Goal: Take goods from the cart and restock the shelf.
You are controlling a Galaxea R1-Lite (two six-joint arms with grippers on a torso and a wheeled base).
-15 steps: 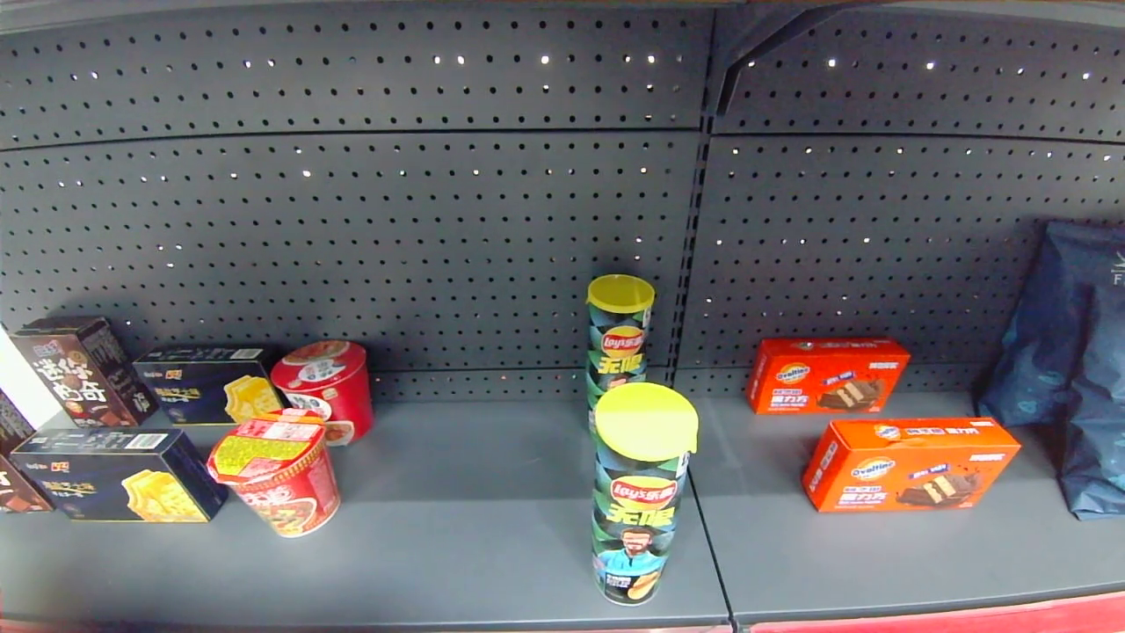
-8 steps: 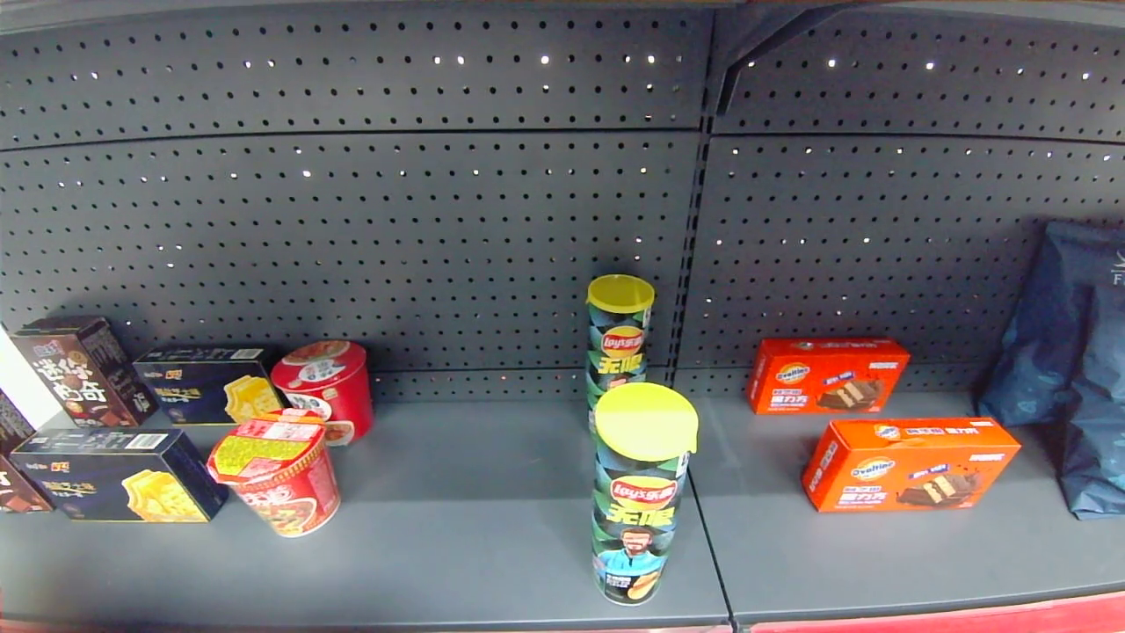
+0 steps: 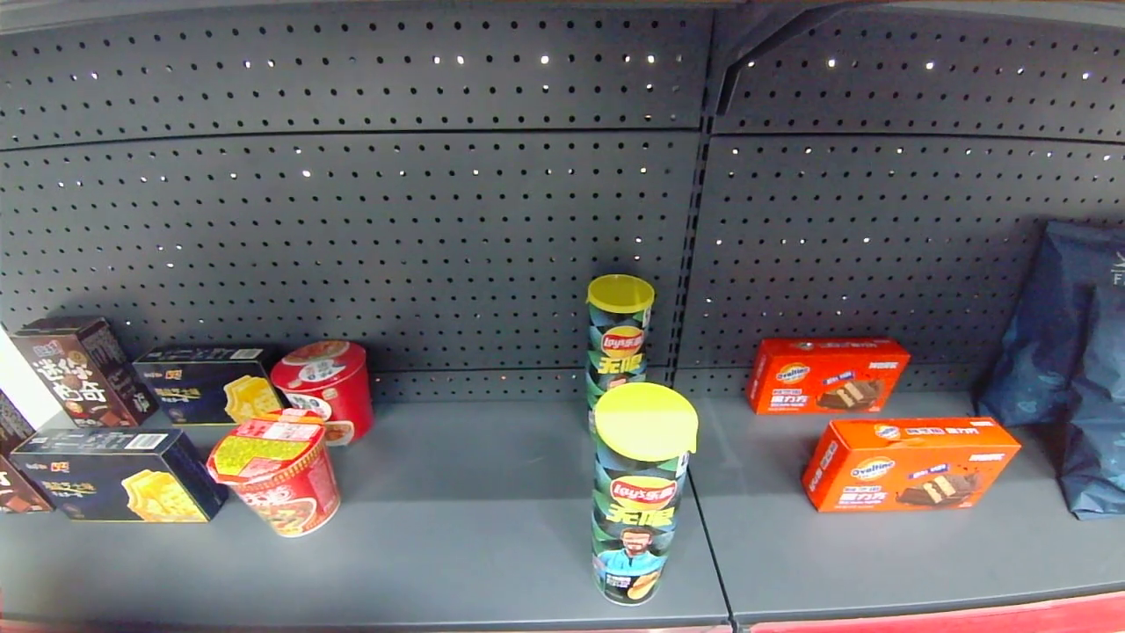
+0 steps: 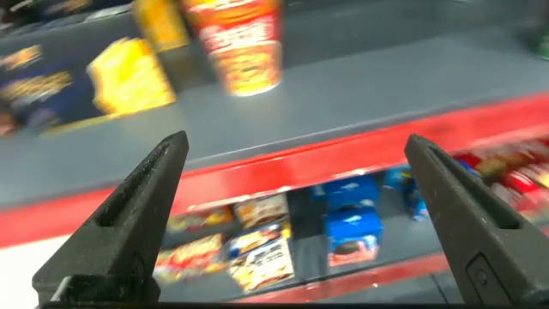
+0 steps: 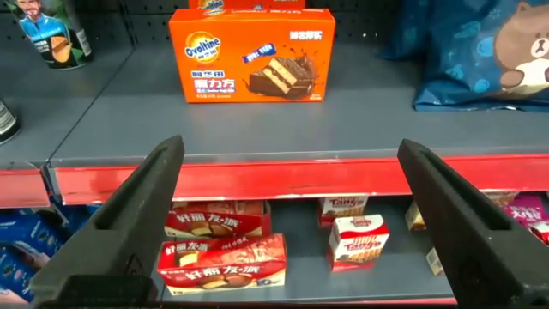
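The grey shelf [image 3: 492, 527] holds two tall chip cans with yellow lids, one at the front [image 3: 642, 492] and one behind it [image 3: 620, 338]. Two orange boxes [image 3: 910, 462] [image 3: 826, 374] lie right of them, and two red noodle cups [image 3: 279, 475] [image 3: 325, 387] stand to the left beside dark boxes [image 3: 119, 475]. My left gripper [image 4: 292, 223] is open and empty, in front of the shelf's red edge [image 4: 283, 163] below a noodle cup [image 4: 240, 43]. My right gripper [image 5: 287, 232] is open and empty, in front of the red edge [image 5: 283, 176] below an orange box [image 5: 250, 53].
Blue bags [image 3: 1072, 360] lean at the shelf's right end. A lower shelf holds red boxes [image 5: 221, 253], small white-and-red boxes [image 5: 356, 240] and blue packs [image 4: 350, 223]. Bare shelf floor lies between the noodle cups and the chip cans.
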